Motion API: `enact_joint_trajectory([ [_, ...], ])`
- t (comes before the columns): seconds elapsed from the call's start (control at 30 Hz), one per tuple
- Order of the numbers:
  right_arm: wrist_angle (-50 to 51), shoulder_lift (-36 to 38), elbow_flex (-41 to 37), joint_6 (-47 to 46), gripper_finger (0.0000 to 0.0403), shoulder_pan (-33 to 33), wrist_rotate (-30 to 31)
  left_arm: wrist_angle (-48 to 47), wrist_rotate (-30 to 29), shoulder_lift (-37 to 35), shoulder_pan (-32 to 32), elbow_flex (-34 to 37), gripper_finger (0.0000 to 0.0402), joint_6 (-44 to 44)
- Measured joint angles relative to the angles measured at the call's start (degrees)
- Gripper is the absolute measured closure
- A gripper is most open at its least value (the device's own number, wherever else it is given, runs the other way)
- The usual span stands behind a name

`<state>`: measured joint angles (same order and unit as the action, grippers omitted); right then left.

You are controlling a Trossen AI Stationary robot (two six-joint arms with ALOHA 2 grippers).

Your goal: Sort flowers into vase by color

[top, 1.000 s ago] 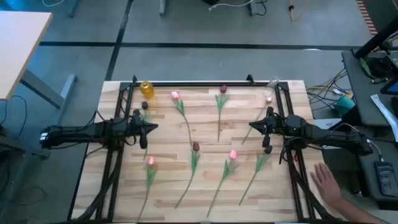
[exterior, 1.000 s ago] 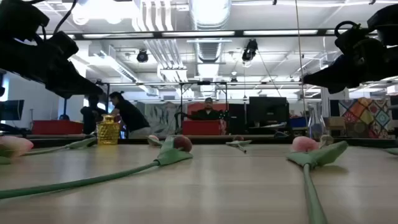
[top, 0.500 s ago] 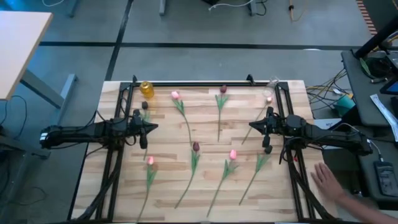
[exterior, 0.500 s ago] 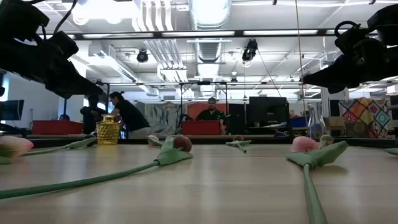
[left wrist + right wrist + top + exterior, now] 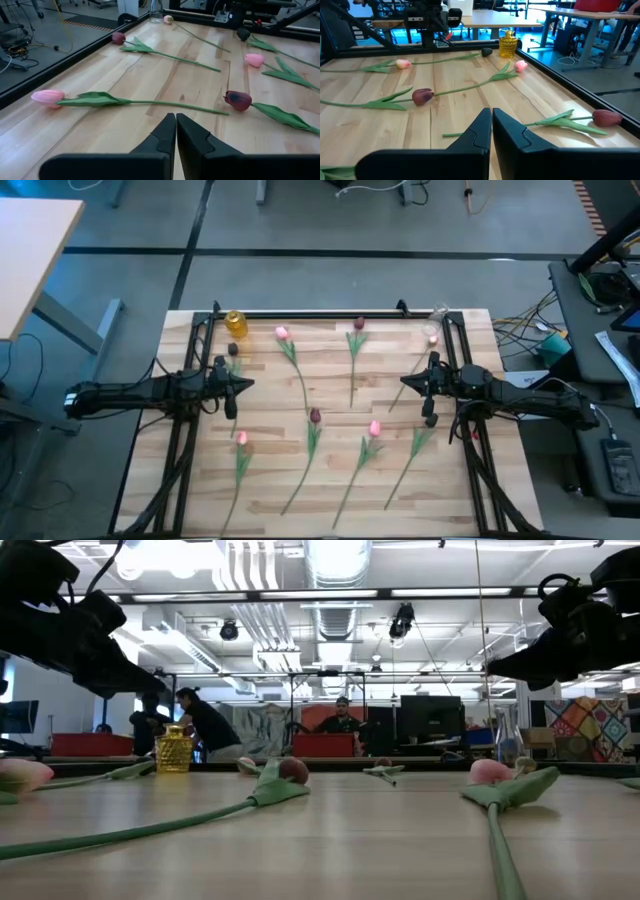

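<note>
Several tulips lie flat on the wooden table, pink and dark maroon heads mixed. In the high view, a pink tulip [image 5: 282,332], a maroon tulip [image 5: 359,324] and another pink tulip [image 5: 432,338] lie toward the far edge. A maroon tulip [image 5: 315,416] and two pink tulips [image 5: 375,427] [image 5: 241,438] lie nearer. A yellow vase [image 5: 236,323] stands at the far left, a clear vase [image 5: 440,312] at the far right. My left gripper [image 5: 245,385] hovers shut at the table's left, fingers [image 5: 175,122] closed. My right gripper [image 5: 405,383] hovers shut at the right, fingers [image 5: 491,115] closed.
A black metal frame [image 5: 320,314] runs along the far edge and both sides of the table [image 5: 330,370]. Dark-headed tulips lie close to each gripper [image 5: 233,350] [image 5: 430,421]. People sit at desks in the room beyond [image 5: 340,720].
A person's hand that rested by the table's near right corner has drawn back out of view. Both arms and all flowers have stayed still.
</note>
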<state>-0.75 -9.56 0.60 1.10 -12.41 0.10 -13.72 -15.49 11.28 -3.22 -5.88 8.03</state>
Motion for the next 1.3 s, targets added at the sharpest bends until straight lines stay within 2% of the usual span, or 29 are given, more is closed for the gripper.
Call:
enact_joint_trajectory([
  [1.13,-1.3,0.0,0.0,0.2,0.0394,0.0,0.0,0.0,0.0,0.0,0.0,0.0,0.0402,0.0],
  [1.3,-2.0,0.0,0.0,-7.4,0.0394,0.0,0.0,0.0,0.0,0.0,0.0,0.0,0.0402,0.0],
])
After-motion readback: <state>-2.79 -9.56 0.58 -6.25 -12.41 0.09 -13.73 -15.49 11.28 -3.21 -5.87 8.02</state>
